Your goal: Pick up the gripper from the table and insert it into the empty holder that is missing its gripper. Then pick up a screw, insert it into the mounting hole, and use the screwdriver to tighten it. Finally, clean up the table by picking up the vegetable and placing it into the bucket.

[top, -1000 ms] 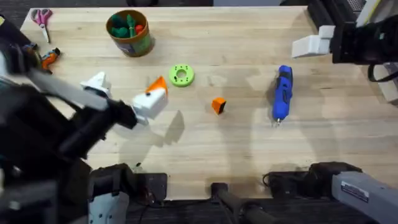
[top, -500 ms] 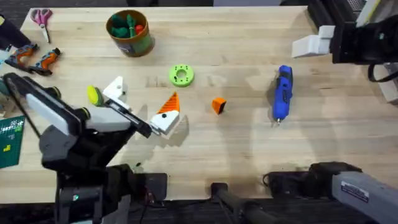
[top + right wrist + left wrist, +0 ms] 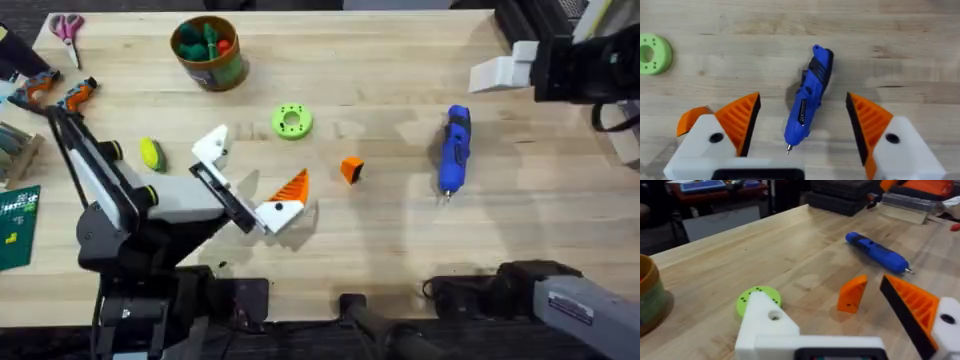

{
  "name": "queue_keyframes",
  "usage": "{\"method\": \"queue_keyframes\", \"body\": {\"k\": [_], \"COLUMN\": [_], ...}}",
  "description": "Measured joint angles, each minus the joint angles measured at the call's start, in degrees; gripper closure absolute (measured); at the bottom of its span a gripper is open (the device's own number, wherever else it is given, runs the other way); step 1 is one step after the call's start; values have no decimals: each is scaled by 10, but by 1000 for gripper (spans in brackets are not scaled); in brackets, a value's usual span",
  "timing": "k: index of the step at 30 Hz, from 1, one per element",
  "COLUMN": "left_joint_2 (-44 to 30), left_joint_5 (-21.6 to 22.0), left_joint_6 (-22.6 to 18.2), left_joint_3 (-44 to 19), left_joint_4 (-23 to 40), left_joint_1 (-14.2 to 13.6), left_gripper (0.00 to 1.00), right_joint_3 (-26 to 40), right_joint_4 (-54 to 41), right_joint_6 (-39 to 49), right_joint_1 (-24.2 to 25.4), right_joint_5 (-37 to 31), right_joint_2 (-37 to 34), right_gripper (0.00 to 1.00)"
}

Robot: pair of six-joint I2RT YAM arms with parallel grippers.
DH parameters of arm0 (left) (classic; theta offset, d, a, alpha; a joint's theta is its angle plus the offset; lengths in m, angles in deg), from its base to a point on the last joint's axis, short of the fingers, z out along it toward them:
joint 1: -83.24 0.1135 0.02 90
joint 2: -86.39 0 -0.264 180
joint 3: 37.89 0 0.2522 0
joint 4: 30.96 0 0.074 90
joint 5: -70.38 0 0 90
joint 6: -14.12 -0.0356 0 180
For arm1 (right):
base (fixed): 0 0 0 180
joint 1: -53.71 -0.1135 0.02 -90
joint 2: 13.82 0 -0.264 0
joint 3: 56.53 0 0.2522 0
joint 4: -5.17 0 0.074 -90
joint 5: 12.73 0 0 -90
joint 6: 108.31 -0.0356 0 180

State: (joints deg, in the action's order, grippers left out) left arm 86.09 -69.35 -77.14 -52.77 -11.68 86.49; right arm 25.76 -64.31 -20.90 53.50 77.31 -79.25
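Gripper: the small orange wedge [image 3: 351,169] lies free on the table [image 3: 400,250], near the middle, between the green disc [image 3: 291,121] and the screwdriver [image 3: 454,150]; in the left wrist view it [image 3: 852,294] stands on the wood just beyond the left arm's fingers, touched by nothing

Empty holder: the left gripper [image 3: 250,180] has one white finger base with no orange tip [image 3: 211,146], its mounting hole showing in the left wrist view [image 3: 766,325]; the other finger carries an orange ribbed pad [image 3: 291,186]

Left gripper state: spread wide, grasping nothing; it hangs over the table left of centre, the padded finger nearest the loose wedge but apart from it

Screwdriver: bright blue, lying flat on the right half of the table, metal tip toward the near edge; in the right wrist view it [image 3: 808,99] lies on the wood between and beyond the two orange pads

Right gripper state: released, fingers well apart [image 3: 802,120], both pads in place, holding nothing; in the overhead view it [image 3: 505,68] sits at the far right above the screwdriver

Vegetable: yellow-green oval [image 3: 150,153] on the table at the left, just beside the left arm

Bucket: olive and tan can [image 3: 210,52] at the far left of the table, coloured items inside

Around: pink-handled scissors [image 3: 67,30] at the far left corner; orange-handled pliers [image 3: 68,93] at the left edge
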Motion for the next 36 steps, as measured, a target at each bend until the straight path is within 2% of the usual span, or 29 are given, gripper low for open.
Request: {"method": "queue_keyframes", "body": {"k": [4, 22, 29, 34, 36], "left_joint_2": [0, 0, 0, 0, 0], "left_joint_5": [-7, -15, -15, -15, -15], "left_joint_6": [1, 2, 2, 2, 2], "left_joint_3": [0, 0, 0, 0, 0], "left_joint_4": [0, 1, 1, 1, 1], "left_joint_1": [-9, -9, -9, -9, -9], "left_gripper": [15, 15, 15, 15, 15], "right_joint_3": [0, 0, 0, 0, 0], "right_joint_4": [0, 18, -15, -10, -8], "right_joint_6": [0, 0, 0, 3, 5], "right_joint_1": [0, 0, 0, -5, -22], "right_joint_5": [0, 0, 0, 24, 33], "right_joint_2": [0, 0, 0, 0, -3], "right_gripper": [8, 8, 8, 8, 8]}}
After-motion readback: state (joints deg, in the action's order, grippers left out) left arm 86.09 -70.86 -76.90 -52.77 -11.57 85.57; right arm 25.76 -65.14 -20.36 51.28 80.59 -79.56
